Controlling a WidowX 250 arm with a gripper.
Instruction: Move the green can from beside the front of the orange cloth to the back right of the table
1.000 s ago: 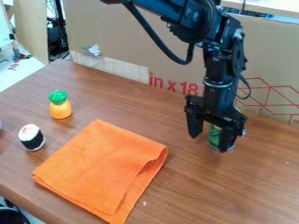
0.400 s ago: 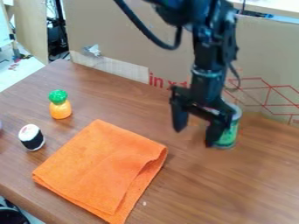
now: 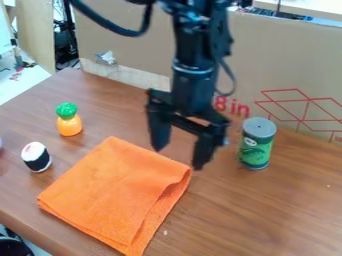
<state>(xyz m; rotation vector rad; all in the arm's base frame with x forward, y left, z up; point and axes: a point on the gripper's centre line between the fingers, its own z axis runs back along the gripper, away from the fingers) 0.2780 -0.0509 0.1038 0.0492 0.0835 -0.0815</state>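
Wooden desk (image 3: 287, 210): tool (image 3: 179, 158) hangs mid-frame, fingers spread, empty.
Orange cloth (image 3: 113, 190) lies lower left, green can (image 3: 255, 150) stands right; seemingly no grasp is underway, and one would call for lowering.

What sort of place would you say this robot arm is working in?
Probably a robotics lab or workshop: the black gripper hangs over a wooden table, a large cardboard sheet stands behind it as a screen, and cables show in the background.
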